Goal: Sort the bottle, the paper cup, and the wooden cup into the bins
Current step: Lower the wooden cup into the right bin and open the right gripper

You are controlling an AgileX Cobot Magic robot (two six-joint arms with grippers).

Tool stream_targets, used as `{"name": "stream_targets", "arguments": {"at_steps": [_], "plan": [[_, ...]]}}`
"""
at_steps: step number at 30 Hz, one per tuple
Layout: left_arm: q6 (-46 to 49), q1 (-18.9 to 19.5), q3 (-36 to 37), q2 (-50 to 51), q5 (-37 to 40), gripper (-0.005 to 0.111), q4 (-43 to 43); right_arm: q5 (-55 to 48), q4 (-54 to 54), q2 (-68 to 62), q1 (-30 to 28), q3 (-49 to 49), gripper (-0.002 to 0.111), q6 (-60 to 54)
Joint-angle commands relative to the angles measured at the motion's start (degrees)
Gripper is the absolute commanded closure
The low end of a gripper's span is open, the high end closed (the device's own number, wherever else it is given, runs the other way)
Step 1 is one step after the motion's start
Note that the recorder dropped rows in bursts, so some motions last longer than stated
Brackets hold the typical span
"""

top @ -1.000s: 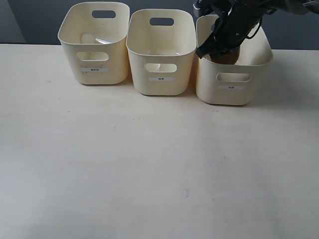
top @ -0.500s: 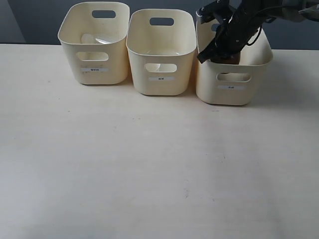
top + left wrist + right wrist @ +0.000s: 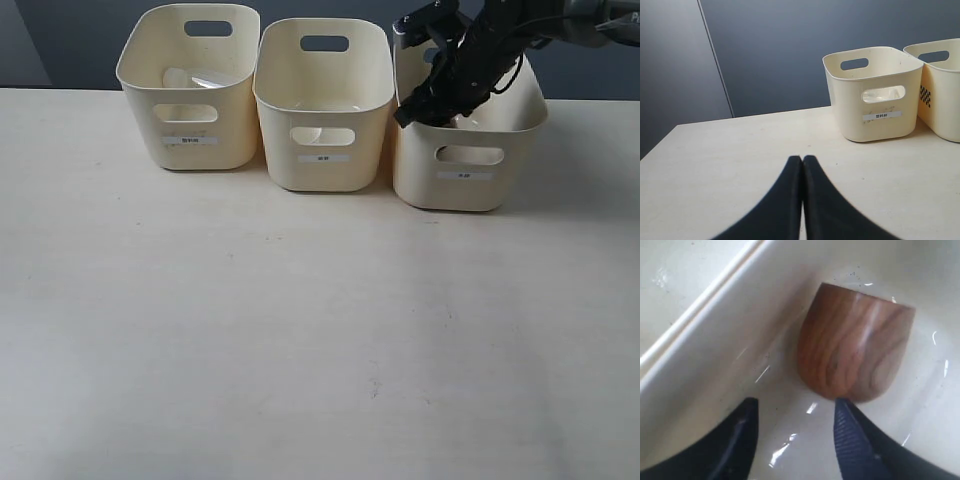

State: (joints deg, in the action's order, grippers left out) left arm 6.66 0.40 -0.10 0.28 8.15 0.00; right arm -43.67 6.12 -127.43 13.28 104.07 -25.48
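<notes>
Three cream bins stand in a row at the far edge of a pale table [image 3: 300,330] against a dark wall [image 3: 70,40]: the left bin [image 3: 190,110], the middle bin [image 3: 322,165] just beside it, and the right bin [image 3: 470,190] close by. Each has oval handle cutouts and a small white label on its front. The black right gripper [image 3: 420,108] reaches down from the upper right into the right bin's open top, near its left wall.

lab test bench, i'd say
i see bare pale table [image 3: 250,340], plain dark wall panels [image 3: 770,50], three labelled bins [image 3: 280,150].
</notes>
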Motion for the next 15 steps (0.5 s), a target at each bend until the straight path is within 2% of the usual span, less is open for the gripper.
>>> {"name": "stream_targets", "arguments": {"at_steps": [1, 9, 15], "plan": [[-0.1, 0.0, 0.1, -0.3, -0.4, 0.107, 0.0, 1.0, 0.9, 0.4, -0.3, 0.1, 0.061, 0.1], [-0.1, 0.0, 0.1, -0.3, -0.4, 0.107, 0.0, -2.5, 2.5, 6.6, -0.3, 0.1, 0.061, 0.1], [-0.1, 0.0, 0.1, -0.3, -0.4, 0.107, 0.0, -10.5, 2.7, 13.1, -0.3, 0.1, 0.061, 0.1]]}}
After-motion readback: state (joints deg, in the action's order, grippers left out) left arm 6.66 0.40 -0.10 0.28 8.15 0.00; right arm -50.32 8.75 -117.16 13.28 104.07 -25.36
